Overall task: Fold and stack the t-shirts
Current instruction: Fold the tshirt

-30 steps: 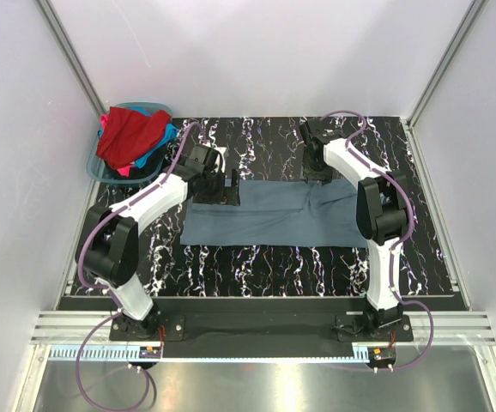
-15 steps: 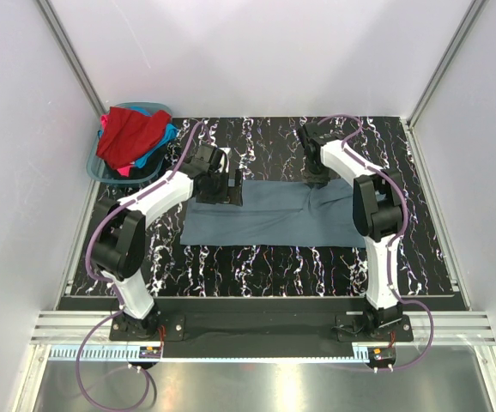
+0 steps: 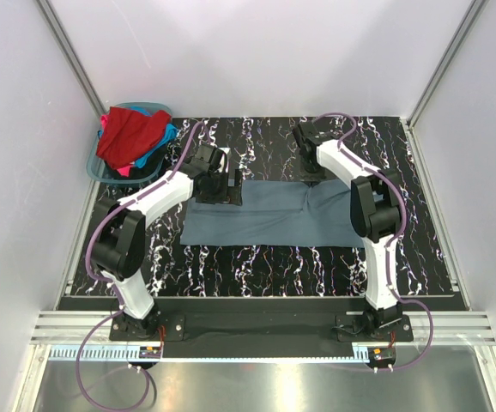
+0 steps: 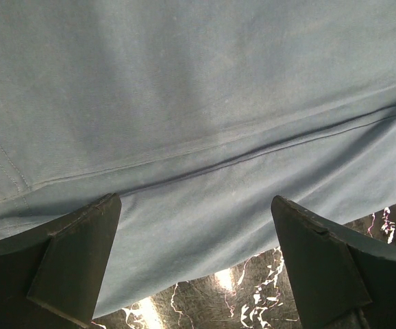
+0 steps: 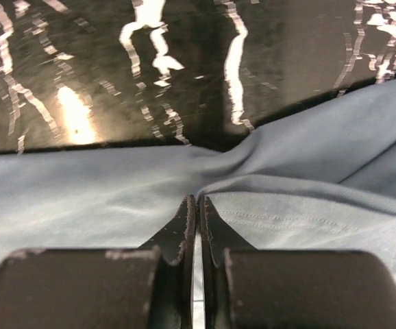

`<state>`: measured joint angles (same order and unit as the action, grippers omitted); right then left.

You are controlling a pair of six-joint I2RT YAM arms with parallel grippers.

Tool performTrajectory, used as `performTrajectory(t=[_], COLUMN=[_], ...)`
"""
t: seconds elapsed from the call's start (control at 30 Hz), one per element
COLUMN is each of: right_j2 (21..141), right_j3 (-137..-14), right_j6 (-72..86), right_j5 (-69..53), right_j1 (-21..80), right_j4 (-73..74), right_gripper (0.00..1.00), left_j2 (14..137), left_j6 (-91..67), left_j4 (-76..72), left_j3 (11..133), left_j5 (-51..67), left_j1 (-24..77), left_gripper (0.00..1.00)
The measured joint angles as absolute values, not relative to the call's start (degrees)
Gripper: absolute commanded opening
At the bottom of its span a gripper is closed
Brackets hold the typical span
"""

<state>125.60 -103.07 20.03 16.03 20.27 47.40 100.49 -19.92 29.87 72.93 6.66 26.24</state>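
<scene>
Grey-blue t-shirt (image 3: 269, 219) lies flat; right fingers (image 5: 177, 233), shifted leftward, pinch its far edge; left fingers (image 4: 75, 253) gape open.

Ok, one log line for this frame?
left gripper open over grey-blue t-shirt | right gripper shut on its far edge | other t-shirts in basket

Black marble-veined table (image 3: 257, 257), grey-blue t-shirt (image 3: 261, 219) spread flat — teal basket (image 3: 96, 169) far-left corner

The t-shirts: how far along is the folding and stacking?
Nothing is stacked yet. One grey-blue t-shirt lies as a long strip, seemingly part-folded; the right claw is shut on its far edge, the left claw open over its left end. The red, blue and pink shirts wait in the basket.
</scene>
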Motion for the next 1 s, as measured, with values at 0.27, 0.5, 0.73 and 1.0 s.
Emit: performTrajectory(t=[0.27,0.5,0.73,1.0], right_j2=[125.6,125.6,125.3,110.1], right_j3=[-103.4,-103.4,-104.4,-99.9], right_j6=[18.3,17.0,16.3,24.4], right_j5=[16.0,14.9,12.0,8.7], right_j1=[23.2,23.4,23.3,19.9], right_j4=[47.2,46.3,47.0,48.1], right_gripper=[0.05,0.45,0.95,1.00], left_j2=[100.5,100.5,100.5,100.5], left_j6=[-19.9,-19.9,-19.9,-17.3], left_j4=[29.9,29.8,29.8,30.5], left_j3=[72.5,72.5,72.5,73.3], left_j5=[6.7,6.7,6.7,4.9], left_j1=[26.2,26.2,26.2,26.2], left_gripper=[0.99,0.99,0.99,0.99])
